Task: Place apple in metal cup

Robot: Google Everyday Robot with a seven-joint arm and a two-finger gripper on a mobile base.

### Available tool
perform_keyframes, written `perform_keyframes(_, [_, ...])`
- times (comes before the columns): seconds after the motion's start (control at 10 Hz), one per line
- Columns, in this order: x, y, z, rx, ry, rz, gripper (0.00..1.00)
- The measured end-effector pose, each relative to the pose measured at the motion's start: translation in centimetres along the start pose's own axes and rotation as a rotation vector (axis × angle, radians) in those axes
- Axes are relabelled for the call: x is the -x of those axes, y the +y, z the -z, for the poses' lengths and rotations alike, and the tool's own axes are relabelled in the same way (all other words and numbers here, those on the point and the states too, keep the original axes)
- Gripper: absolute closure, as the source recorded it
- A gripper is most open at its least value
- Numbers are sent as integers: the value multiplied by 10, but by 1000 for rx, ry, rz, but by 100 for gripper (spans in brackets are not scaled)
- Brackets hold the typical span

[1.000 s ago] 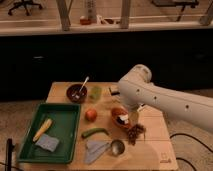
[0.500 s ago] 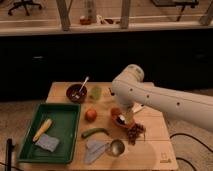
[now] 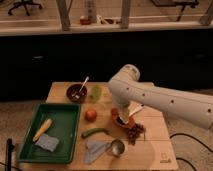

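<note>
The white arm point(image 3: 165, 100) reaches in from the right, bends at its elbow and points down over the middle of the wooden table point(image 3: 155, 145). The gripper point(image 3: 122, 117) hangs above a reddish-brown bowl point(image 3: 129, 123), high enough that its tips are well clear of the rim, though the dark fingers are hard to separate from the bowl. Its jaws stand spread wide and grip nothing.

The apple point(image 3: 91, 114) lies on the bare table left of that bowl, near it but apart from the gripper. The metal cup point(image 3: 117, 148) stands upright at the near edge, nearer than the bowl and well apart from the apple. A green pepper point(image 3: 95, 132) lies between apple and cup. A grey cloth point(image 3: 95, 149) lies just left of the cup, touching it or nearly so. A dark grape bunch point(image 3: 134, 132) sits just right of the bowl's near side.

At the far side stand a dark bowl point(image 3: 72, 98) with a spoon point(image 3: 84, 82) in it and a translucent green cup point(image 3: 96, 92) beside it. A green tray point(image 3: 62, 120) on the left holds a long yellow item point(image 3: 42, 129) and a sponge point(image 3: 48, 143).
</note>
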Motion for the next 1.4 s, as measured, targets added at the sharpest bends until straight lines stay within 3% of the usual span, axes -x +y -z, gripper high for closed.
perform_keyframes(1.4, [20, -37, -34, -21, -151, 141, 20])
